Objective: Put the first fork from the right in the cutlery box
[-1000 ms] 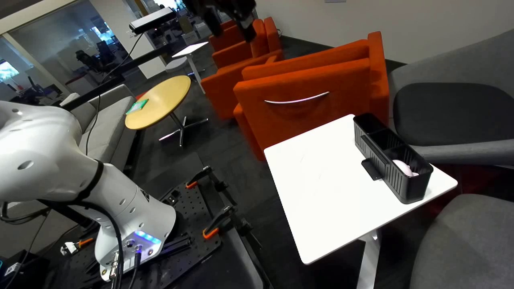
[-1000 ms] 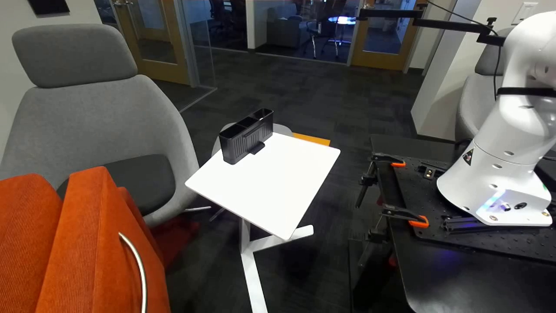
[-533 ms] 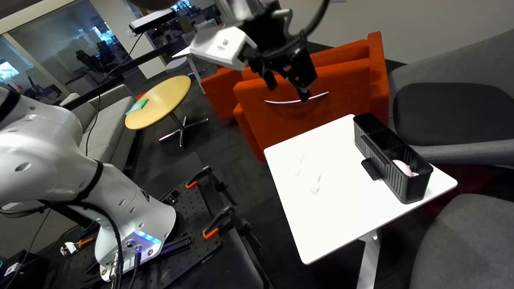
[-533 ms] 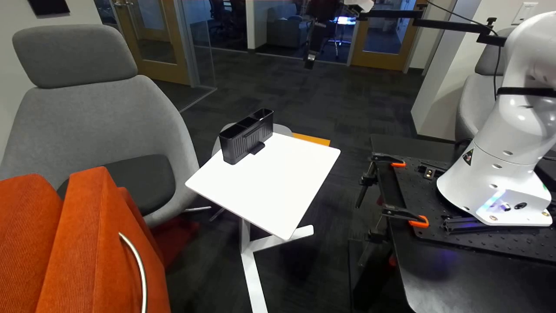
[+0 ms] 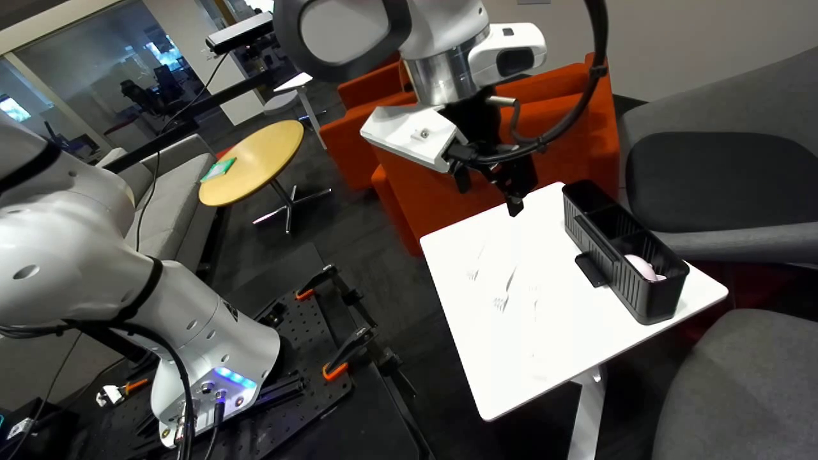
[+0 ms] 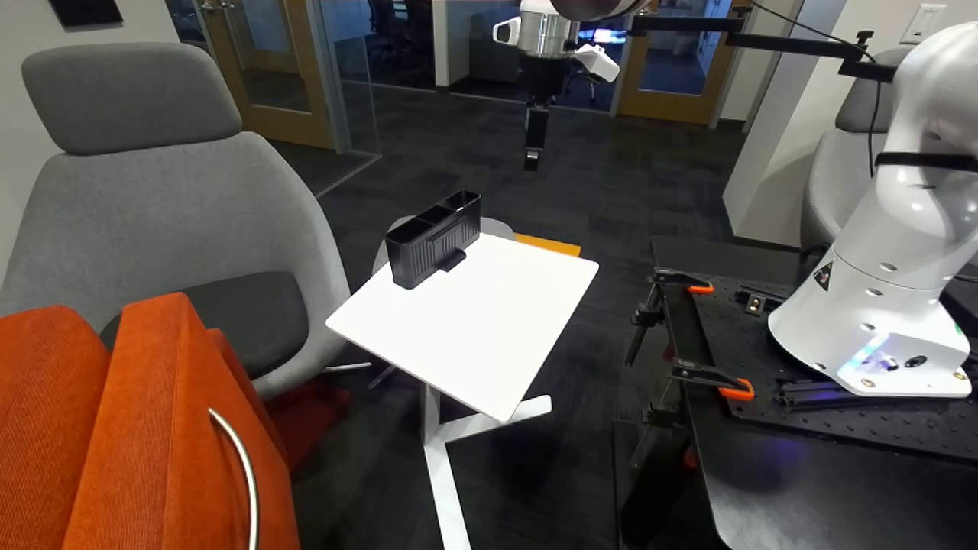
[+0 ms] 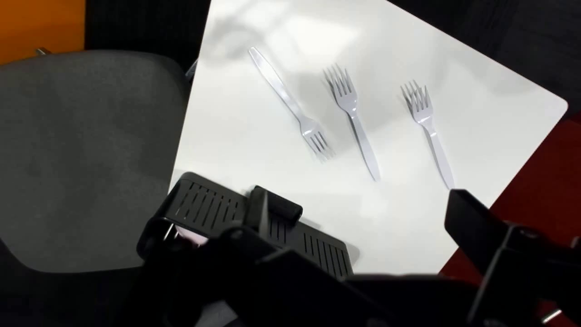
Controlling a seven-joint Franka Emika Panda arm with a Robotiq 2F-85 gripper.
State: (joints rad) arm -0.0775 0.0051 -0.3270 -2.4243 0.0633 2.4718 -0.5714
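Three thin pale silvery-grey forks lie apart on the white table. In the wrist view, the rightmost fork and the middle fork have tines up; the left fork has tines down. The wrist view's left fork appears rightmost in an exterior view, so which is first from the right depends on the view. The black cutlery box stands on the table edge, also seen in an exterior view and the wrist view. My gripper is open and empty, above the table's middle.
The white table has a pinkish-white item inside the box's end compartment. An orange chair and a grey chair stand close to the table. A black bench carries the arm's base.
The arm has come down into both exterior views, the gripper moving down and nearer the table. The forks and box have not moved; the forks show more clearly in an exterior view.
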